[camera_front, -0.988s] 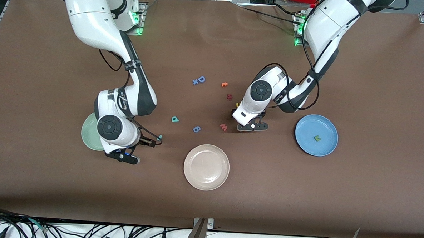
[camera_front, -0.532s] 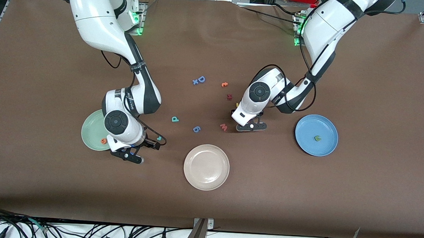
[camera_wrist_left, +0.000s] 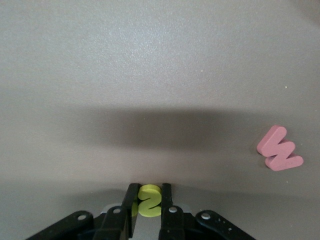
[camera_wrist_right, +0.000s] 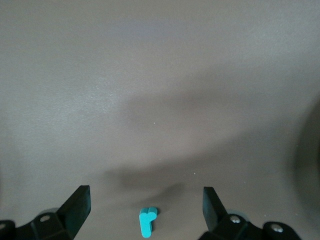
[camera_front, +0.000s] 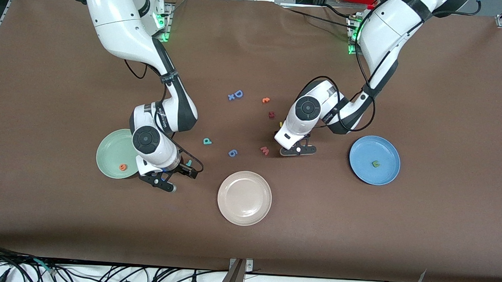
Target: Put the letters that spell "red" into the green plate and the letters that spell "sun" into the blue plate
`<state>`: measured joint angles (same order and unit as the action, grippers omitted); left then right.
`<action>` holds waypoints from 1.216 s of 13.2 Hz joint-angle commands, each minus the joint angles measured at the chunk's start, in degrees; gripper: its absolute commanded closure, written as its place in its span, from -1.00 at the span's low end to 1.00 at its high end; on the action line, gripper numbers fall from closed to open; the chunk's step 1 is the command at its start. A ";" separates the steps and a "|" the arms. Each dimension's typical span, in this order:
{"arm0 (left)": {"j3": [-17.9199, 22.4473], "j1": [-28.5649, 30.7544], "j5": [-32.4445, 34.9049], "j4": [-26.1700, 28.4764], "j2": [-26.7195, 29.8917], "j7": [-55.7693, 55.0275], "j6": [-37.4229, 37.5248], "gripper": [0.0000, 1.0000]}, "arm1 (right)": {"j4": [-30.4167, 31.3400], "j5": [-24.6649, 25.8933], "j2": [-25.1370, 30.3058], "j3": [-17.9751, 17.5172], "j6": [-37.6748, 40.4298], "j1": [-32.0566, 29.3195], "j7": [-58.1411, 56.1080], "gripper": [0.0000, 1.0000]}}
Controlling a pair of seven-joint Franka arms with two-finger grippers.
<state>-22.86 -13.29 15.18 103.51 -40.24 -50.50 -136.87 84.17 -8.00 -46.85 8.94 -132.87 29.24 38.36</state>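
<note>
Left gripper (camera_wrist_left: 148, 200) down at the brown desk (camera_front: 442, 234) near mid-desk, fingers (camera_wrist_left: 131, 200) clamped on the yellow "s" (camera_wrist_left: 149, 201); pink "w" (camera_wrist_left: 278, 149) lying flat close by, clear of the gripper. In front view the held letter mostly hidden under the wrist, only a yellow sliver visible.

Right gripper (camera_wrist_right: 145, 205) low over the desk just beside the green plate (camera_front: 108, 151), jaws spread wide, nothing held. Teal "r" (camera_wrist_right: 148, 220) flat on the desk between the open fingers (camera_wrist_right: 75, 207), touching neither.

Green plate toward the right arm's end: orange "e" (camera_front: 123, 167) inside, near the rim closest to the front camera. Blue plate (camera_front: 363, 148) toward the left arm's end: green "n" (camera_front: 376, 164) near its centre.

Teal "d" (camera_front: 207, 141) on bare desk between the two arms. Yellow "u" not identified with certainty; possibly hidden under the left wrist.

Beige-white plate (camera_front: 231, 208) nearer the front camera than the scattered letters, mid-desk. Blue capital "D" (camera_front: 238, 94), orange "c" (camera_front: 266, 100) and dark red letter (camera_front: 271, 114) farther from the camera, on bare desk.
</note>
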 commanded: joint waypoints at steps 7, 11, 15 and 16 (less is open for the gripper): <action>-0.26 4.05 1.26 -9.46 4.38 12.77 21.63 0.69 | 5.65 -0.70 2.20 -1.65 -3.19 0.03 3.65 -0.83; -0.26 12.21 1.26 -9.29 5.08 28.14 22.96 0.69 | 5.65 -0.70 2.11 -2.61 -2.48 0.03 4.18 -0.17; 0.01 18.81 1.96 -8.94 4.56 39.57 22.88 0.68 | 5.74 -0.61 2.20 -2.88 -2.48 0.03 5.24 -0.13; 0.27 19.35 2.48 -8.67 4.21 40.47 22.88 0.67 | 5.74 -0.70 2.11 -2.88 -2.48 0.03 5.23 -0.06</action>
<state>-22.24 4.71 15.40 94.31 -35.81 -12.89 -114.55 87.48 -8.01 -46.77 6.56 -135.53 29.35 42.98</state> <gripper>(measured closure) 0.780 0.432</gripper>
